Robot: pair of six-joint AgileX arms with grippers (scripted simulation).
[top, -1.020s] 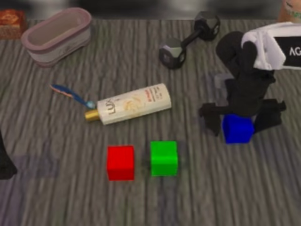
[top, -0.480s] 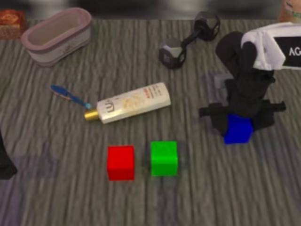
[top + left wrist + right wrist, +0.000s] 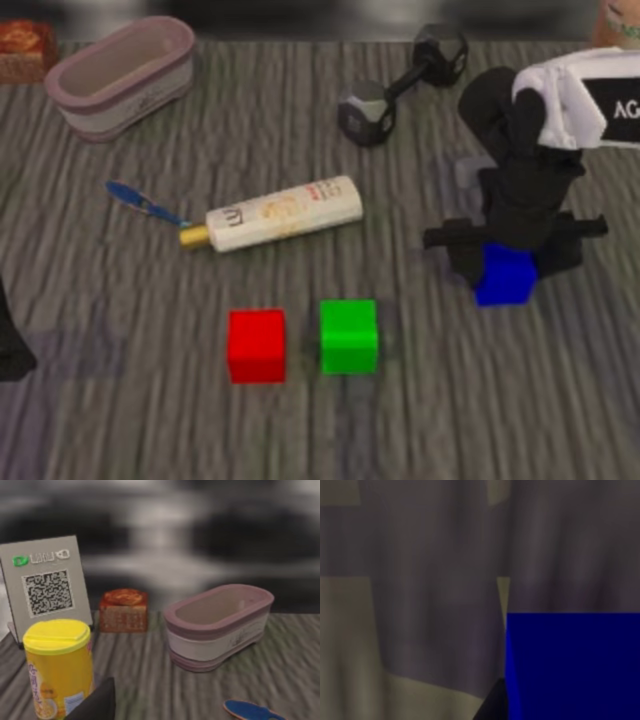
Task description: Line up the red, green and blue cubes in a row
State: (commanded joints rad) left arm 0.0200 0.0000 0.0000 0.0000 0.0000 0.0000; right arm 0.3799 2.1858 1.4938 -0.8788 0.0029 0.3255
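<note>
The left gripper (image 3: 8,345) sits parked at the counter's (image 3: 120,420) left edge, well left of the green cube (image 3: 348,336) (I cannot tell how its fingers stand). The red cube (image 3: 256,345) lies just left of the green cube, a small gap between them. Right of the green cube and farther back, the right gripper (image 3: 510,255) has its fingers closed on the blue cube (image 3: 505,277). Behind the green cube lies a lotion bottle (image 3: 280,213).
</note>
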